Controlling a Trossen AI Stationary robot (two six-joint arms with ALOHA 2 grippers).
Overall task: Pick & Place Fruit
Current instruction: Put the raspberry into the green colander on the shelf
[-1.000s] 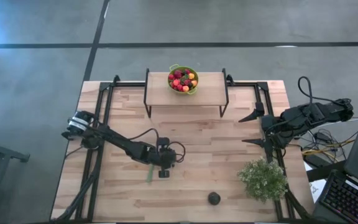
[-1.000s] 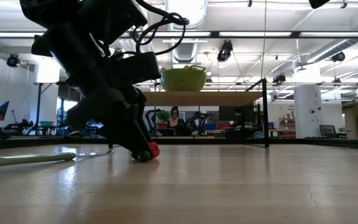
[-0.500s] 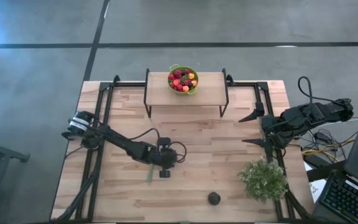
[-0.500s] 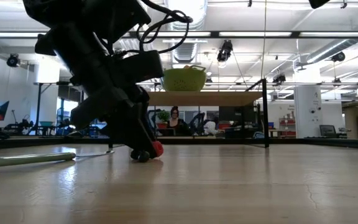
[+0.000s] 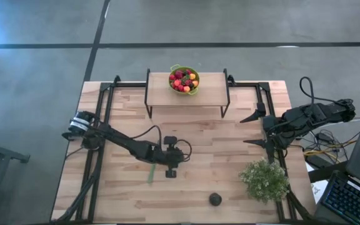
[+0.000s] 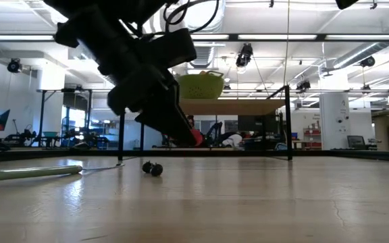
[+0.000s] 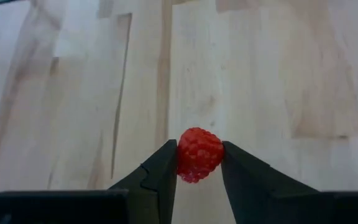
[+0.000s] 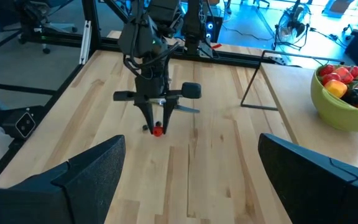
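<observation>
My left gripper (image 7: pixel 199 163) is shut on a small red berry (image 7: pixel 199 152) above the middle of the table. In the low view the berry (image 6: pixel 197 139) hangs clear of the wood. Two small dark berries lie on the table below and to the left of it. A green bowl (image 5: pixel 184 80) heaped with red, dark and orange fruit stands on a raised shelf at the far edge. A bigger dark round fruit (image 5: pixel 215 199) rests near the front edge. My right gripper (image 5: pixel 254 129) waits open, raised at the table's right side. My left gripper pinches the red berry by its two opposite sides (image 7: pixel 183 155) between its two fingers (image 7: pixel 161 173). The fingers slant down from the table's left side. The berry is lifted clear of the table.
A slim green knife (image 5: pixel 150 175) lies on the wood just left of my left gripper. A bushy pale-green plant (image 5: pixel 265 180) stands at the near right. The shelf's black frame (image 5: pixel 147 97) crosses the far part of the table.
My left gripper has risen from the table and shifted a little toward the right edge, still shut on the red berry, which is now lifted clear. The two small dark berries have stayed on the table.
</observation>
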